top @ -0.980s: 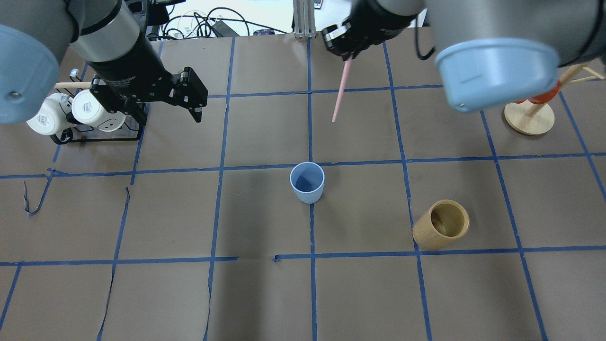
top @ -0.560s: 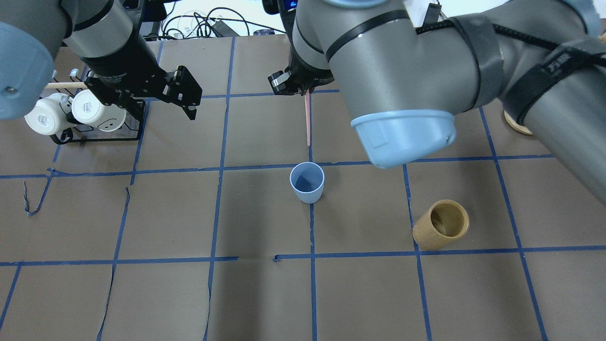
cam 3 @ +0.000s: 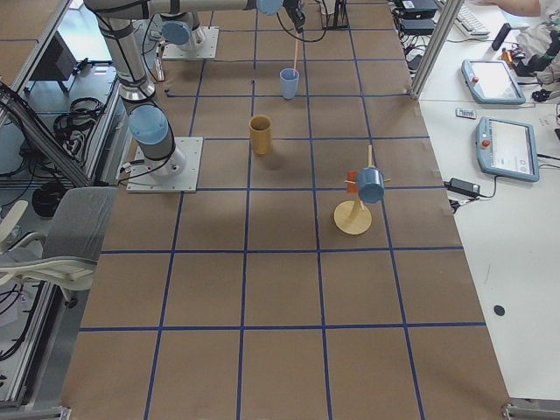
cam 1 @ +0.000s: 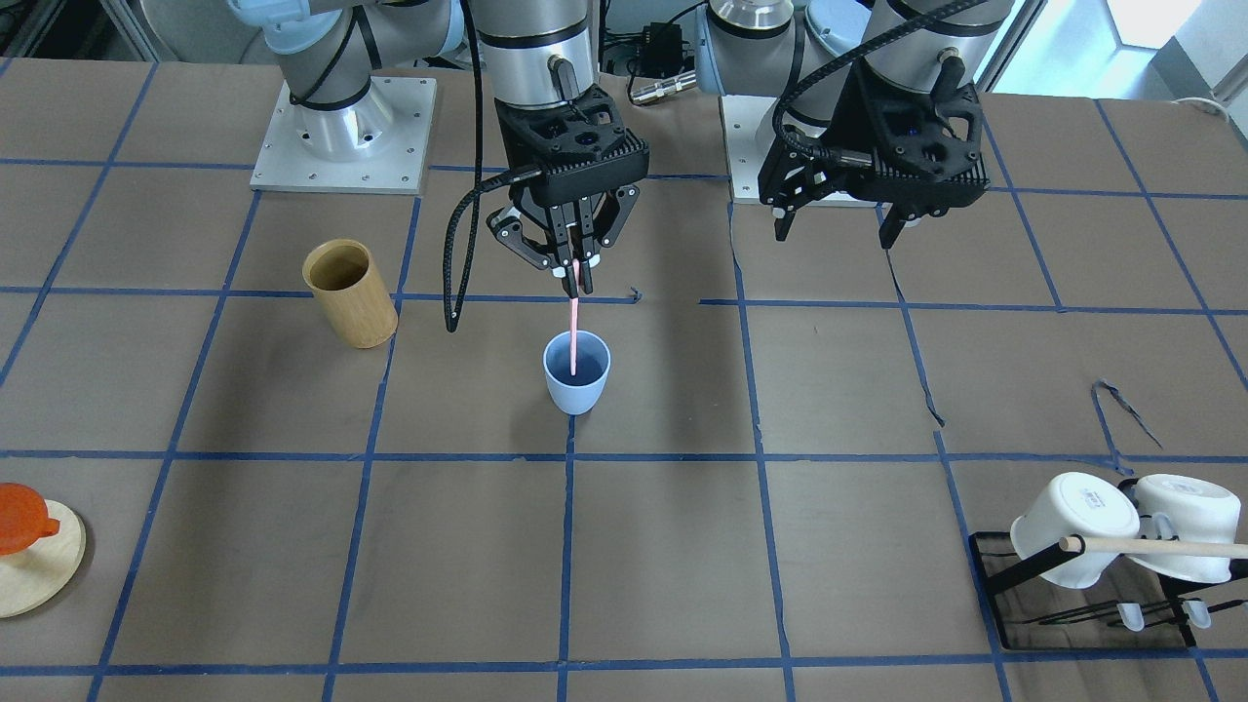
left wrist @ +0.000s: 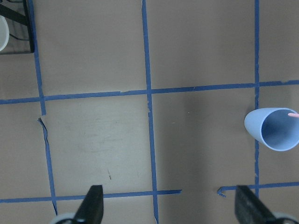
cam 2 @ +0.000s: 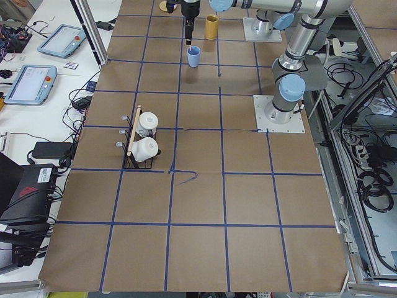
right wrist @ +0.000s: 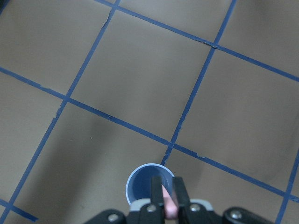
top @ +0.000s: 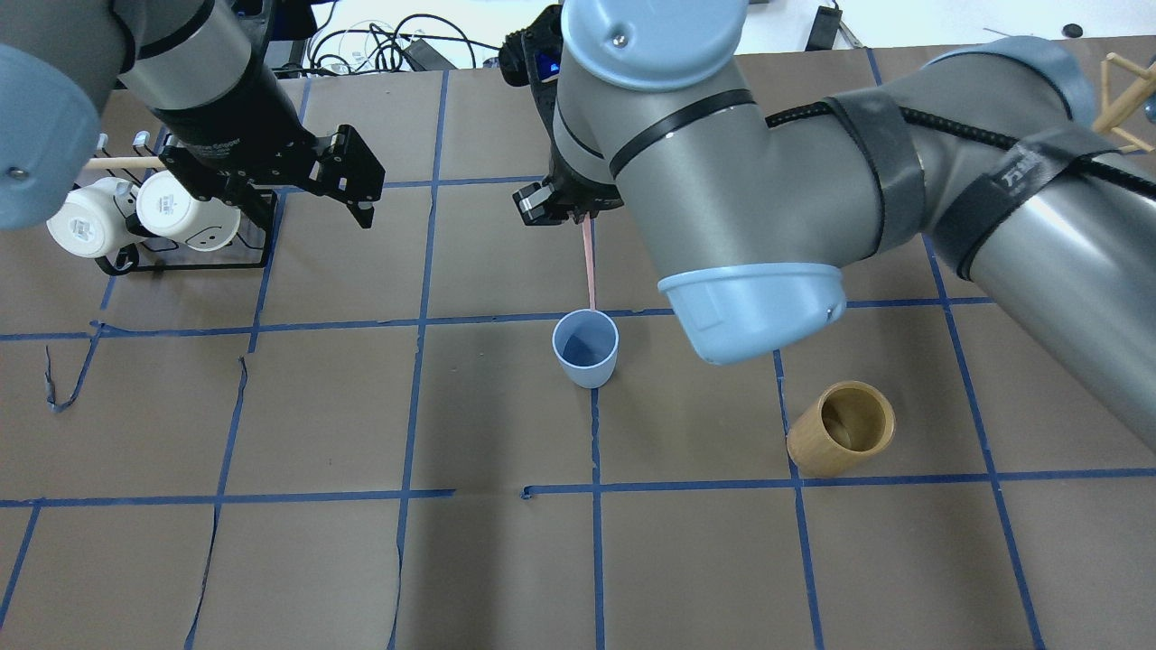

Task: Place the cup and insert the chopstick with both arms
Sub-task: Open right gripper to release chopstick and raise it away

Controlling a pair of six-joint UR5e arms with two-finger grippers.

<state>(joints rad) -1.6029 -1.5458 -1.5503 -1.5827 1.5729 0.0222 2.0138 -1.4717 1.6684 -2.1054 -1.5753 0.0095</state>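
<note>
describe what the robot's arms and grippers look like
The left arm and right arm are grey tubes with pale blue joint caps. The left gripper and right gripper are black and angular. A black cable is strapped along the right arm.

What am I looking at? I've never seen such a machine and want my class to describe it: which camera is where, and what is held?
A two-armed robot works at a taped table. One camera faces it, one looks over its shoulders, two watch from the table's ends, and one sits on each wrist. The right gripper pinches a pink chopstick pointing down, its tip at the mouth of the blue cup. The left gripper hangs open and empty. Also there: a bamboo cup, a rack of white mugs, and a wooden stand.
</note>
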